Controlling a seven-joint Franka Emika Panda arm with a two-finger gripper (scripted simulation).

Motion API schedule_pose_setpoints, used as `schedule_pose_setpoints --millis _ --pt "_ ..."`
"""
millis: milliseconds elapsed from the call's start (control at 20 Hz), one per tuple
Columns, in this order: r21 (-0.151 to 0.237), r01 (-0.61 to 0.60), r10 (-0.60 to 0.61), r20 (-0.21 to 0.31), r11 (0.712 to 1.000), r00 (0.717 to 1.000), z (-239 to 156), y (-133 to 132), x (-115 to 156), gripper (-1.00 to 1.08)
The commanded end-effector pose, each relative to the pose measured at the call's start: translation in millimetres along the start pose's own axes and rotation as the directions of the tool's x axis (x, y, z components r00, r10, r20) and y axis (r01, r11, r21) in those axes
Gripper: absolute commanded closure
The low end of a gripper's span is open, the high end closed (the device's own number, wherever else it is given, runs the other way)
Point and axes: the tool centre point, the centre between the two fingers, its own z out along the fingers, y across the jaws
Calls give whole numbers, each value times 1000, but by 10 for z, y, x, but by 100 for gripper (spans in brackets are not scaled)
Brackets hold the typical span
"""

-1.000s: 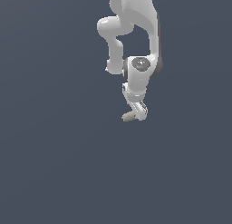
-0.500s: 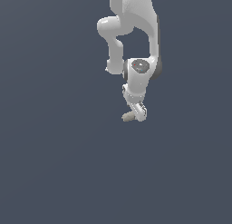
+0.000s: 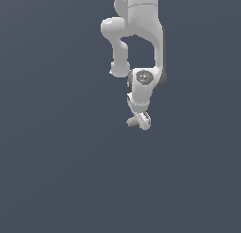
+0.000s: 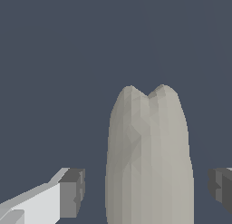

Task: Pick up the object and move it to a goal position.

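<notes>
The object (image 4: 149, 159) is a lumpy, matte beige-grey lump with two rounded bumps at one end. In the wrist view it lies between my two fingers. My gripper (image 4: 147, 191) is open, with a narrow gap between each dark pad (image 4: 72, 191) and the object's sides. In the exterior view the white gripper (image 3: 140, 121) points down at the dark floor. Only a small beige piece of the object (image 3: 131, 121) shows beside the fingertips, toward the exterior view's left.
The white arm (image 3: 141, 34) comes down from the top of the exterior view. A plain dark grey-blue floor (image 3: 56, 170) surrounds the gripper on every side.
The wrist and hand have sunk a little lower over the object. The fingertips stay at almost the same spot.
</notes>
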Motion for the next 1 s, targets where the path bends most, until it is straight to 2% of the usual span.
schedule_pose_setpoints --millis 0,50,100,950 --pt "1 0 0 0 1000 1000 36 -6 -1 -92" --pt "1 0 0 0 1000 1000 39 -6 -1 -92" --pt "1 0 0 0 1000 1000 39 -6 -1 108" --pt "3 -1 1 0 1000 1000 -92 -4 30 108"
